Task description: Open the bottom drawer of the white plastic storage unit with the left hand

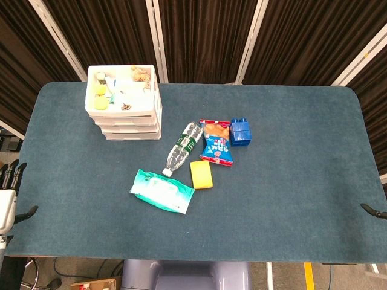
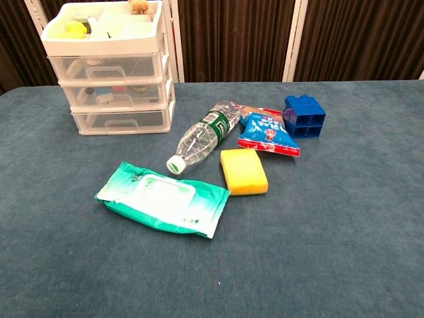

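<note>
White plastic three-drawer storage unit [image 2: 114,74] stands near the table's [image 1: 302,181] far left corner, its bottom drawer [image 2: 121,120] shut; contents blur behind the translucent fronts. Left hand [image 1: 12,181] hangs off the left edge, mostly cut off, dark fingers [image 1: 13,171] apart, holding nothing. Right hand [image 1: 373,211] shows only a dark tip at the right edge; I cannot tell its state. Mid-table lie a clear plastic bottle [image 2: 205,136], green wipes pack [image 2: 163,198], yellow sponge [image 2: 244,171], snack packet [image 2: 268,132] and blue block [image 2: 304,116].

Glossy white plastic storage unit [image 2: 112,79]
</note>
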Robot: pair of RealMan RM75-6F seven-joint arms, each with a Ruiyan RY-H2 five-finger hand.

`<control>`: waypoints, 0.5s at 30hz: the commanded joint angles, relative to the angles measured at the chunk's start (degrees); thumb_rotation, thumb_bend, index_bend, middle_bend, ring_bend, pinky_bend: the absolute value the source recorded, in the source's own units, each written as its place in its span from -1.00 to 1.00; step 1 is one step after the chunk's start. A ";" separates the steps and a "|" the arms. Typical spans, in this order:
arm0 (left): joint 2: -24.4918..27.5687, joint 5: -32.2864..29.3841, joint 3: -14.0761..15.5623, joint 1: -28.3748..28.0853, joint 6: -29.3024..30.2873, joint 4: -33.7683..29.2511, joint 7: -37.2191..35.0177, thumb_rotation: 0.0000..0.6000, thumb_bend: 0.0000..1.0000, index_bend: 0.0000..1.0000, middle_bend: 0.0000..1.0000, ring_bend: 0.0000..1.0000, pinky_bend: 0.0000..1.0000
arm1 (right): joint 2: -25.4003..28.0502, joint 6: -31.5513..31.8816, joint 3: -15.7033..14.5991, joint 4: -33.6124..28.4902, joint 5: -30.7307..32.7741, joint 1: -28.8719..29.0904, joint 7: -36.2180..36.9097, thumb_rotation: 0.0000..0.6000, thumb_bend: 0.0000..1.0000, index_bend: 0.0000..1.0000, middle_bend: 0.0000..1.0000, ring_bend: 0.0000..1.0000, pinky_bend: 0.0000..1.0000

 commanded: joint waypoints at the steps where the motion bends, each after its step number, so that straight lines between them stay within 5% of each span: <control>1: 0.03 -0.65 -0.57 -0.03 -1.35 0.44 -0.65 1.00 -0.98 -1.00 -1.00 -1.00 -0.91 | 0.03 -0.09 -0.01 -0.10 -0.10 0.09 -0.02 1.00 -0.76 -1.00 -1.00 -1.00 -1.00; 15: 0.36 -1.54 -2.26 0.41 -3.87 -0.09 -1.95 1.00 -0.95 -1.00 -1.00 -1.00 -0.91 | 0.16 -1.01 -0.43 -0.18 -0.75 0.46 0.49 1.00 -0.76 -1.00 -1.00 -1.00 -1.00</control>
